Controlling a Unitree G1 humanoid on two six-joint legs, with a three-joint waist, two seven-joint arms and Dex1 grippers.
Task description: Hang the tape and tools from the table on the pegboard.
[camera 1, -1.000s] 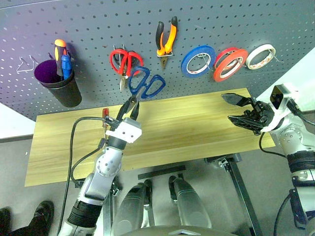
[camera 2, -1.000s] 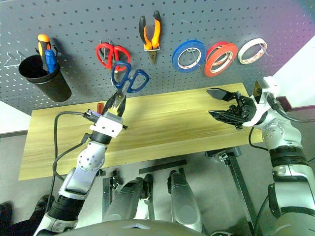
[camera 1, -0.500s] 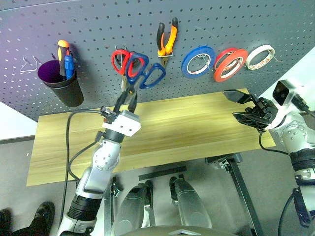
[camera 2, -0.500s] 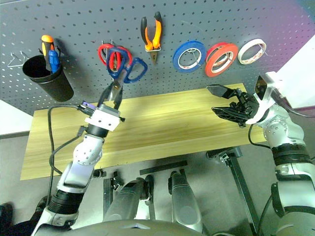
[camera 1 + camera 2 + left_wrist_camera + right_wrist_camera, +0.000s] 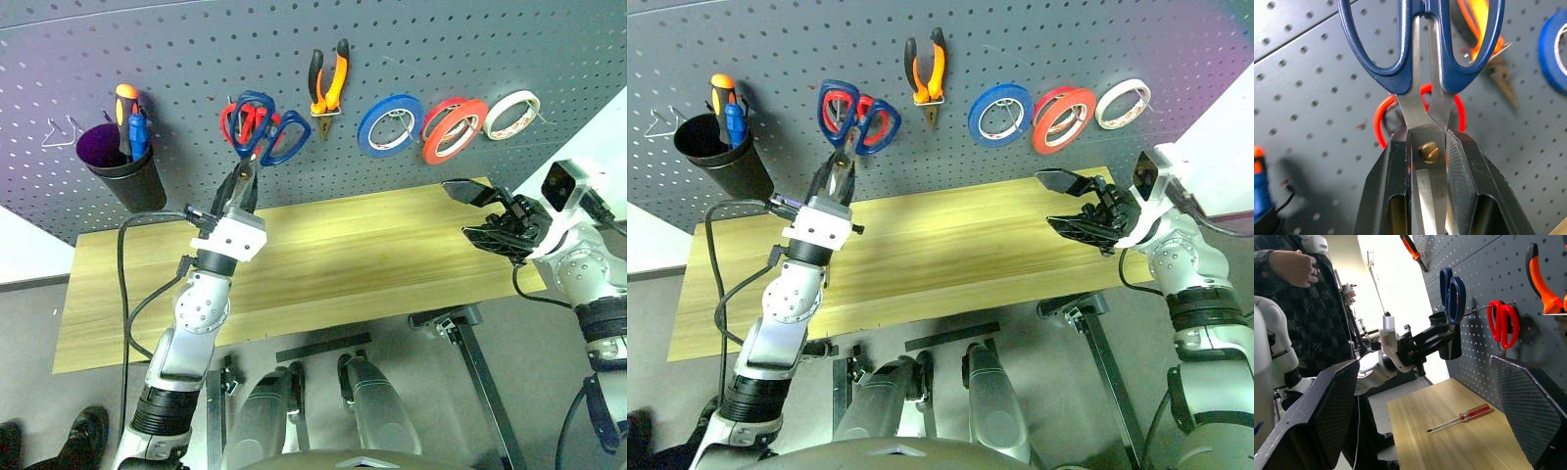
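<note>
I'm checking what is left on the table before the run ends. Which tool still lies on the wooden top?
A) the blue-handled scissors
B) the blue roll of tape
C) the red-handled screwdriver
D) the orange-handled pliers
C: the right wrist view shows the red-handled screwdriver lying flat on the table, while the blue-handled scissors are held up at the pegboard in the left gripper.

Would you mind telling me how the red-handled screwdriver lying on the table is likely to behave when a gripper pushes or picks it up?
The screwdriver looks stiff and probably light. Its rounded handle suggests it may roll when nudged sideways. Lying flat on the table, its thin shaft could slip from wide fingers.
</note>
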